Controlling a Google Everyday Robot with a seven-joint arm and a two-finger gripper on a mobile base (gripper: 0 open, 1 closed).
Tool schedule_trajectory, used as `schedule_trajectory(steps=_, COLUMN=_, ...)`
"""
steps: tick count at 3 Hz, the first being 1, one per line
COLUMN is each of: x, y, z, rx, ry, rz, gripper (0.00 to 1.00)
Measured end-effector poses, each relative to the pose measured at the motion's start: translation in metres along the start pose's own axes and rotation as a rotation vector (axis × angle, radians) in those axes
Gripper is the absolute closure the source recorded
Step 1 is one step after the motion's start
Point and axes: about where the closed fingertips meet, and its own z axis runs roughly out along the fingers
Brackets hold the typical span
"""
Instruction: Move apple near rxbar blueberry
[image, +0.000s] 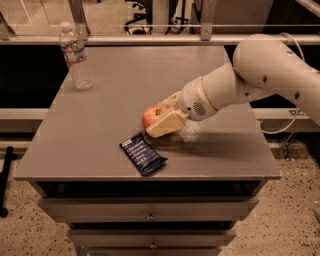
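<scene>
The red apple (150, 115) with yellowish patches sits between the cream fingers of my gripper (161, 116), just above the grey table (100, 130) near its middle. The gripper is opening around the apple; one finger (166, 124) covers its right front side. The rxbar blueberry (142, 153), a dark navy bar with white text, lies flat and slanted on the table just in front of and slightly left of the apple. My white arm (250, 75) comes in from the right.
A clear plastic water bottle (75, 56) stands upright at the table's back left corner. The table's front edge has drawers (150, 215) below it. A railing runs behind the table.
</scene>
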Motion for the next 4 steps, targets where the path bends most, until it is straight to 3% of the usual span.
schedule_trajectory(steps=1, x=0.0, y=0.0, z=0.0, rx=0.0, ry=0.0, rz=0.0, gripper=0.18)
schedule_trajectory(steps=2, x=0.004, y=0.006, z=-0.006, rx=-0.01, ry=-0.003, rz=0.01, gripper=0.0)
schedule_trajectory(steps=4, x=0.03, y=-0.013, z=-0.065, rx=0.001, ry=-0.104, rz=0.022, gripper=0.0)
